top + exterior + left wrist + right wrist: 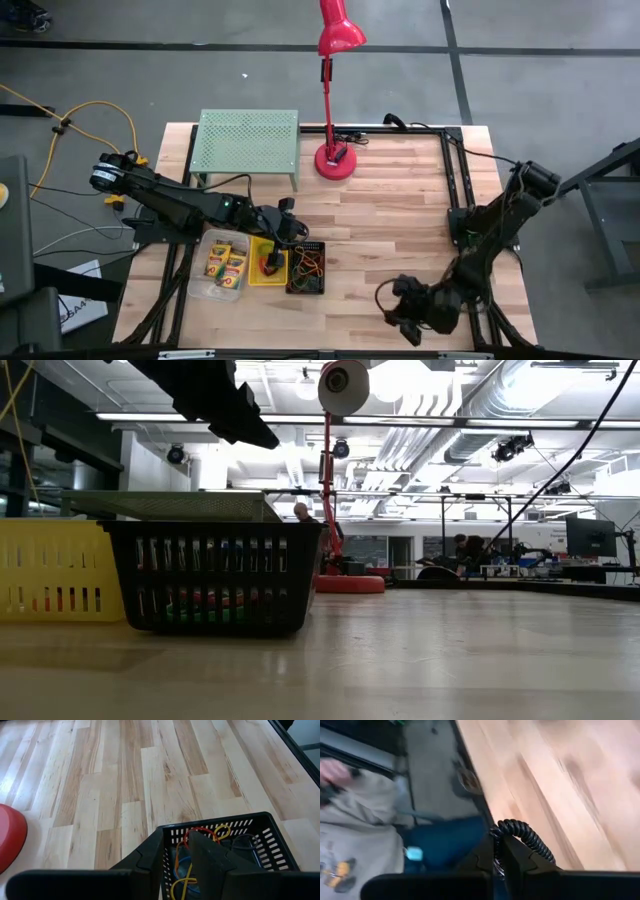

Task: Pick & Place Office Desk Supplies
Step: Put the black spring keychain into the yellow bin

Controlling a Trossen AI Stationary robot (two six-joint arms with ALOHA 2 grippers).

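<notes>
1. The left pincer (283, 222) hangs over the row of three small bins. Its two dark fingers (150, 857) stand a little apart and nothing shows between them. The square black plastic mesh bin (306, 268) lies just below and ahead of its tips, holding the thin coloured loops (200, 834), orange, yellow and blue, tangled together.

2. The small yellow slotted plastic bin (268, 264) sits directly under this pincer, touching the mesh bin. Red-handled scissors (272, 263) lie inside it.

3. Beyond the yellow bin, on the far side from the mesh one, the clear plastic bin (219, 266) holds the yellow cardboard crayon boxes (228, 264).

4. Handling, as judged: the loops look light, limp and snag-prone, so pinching one strand may lift several. The crayon boxes should be light and stiff, best gripped across the narrow sides. The scissors seem heavier and smooth, so take them at the handles.

5. The right pincer (405, 312) is moving well apart at the table's near edge, fingers pressed together, nothing held. A coiled black cable (522, 836) shows past its tips.

6. A tall red desk lamp (335, 80) and a light-green perforated metal rack (248, 138) stand behind the bins on the pale wooden table (400, 220).
</notes>
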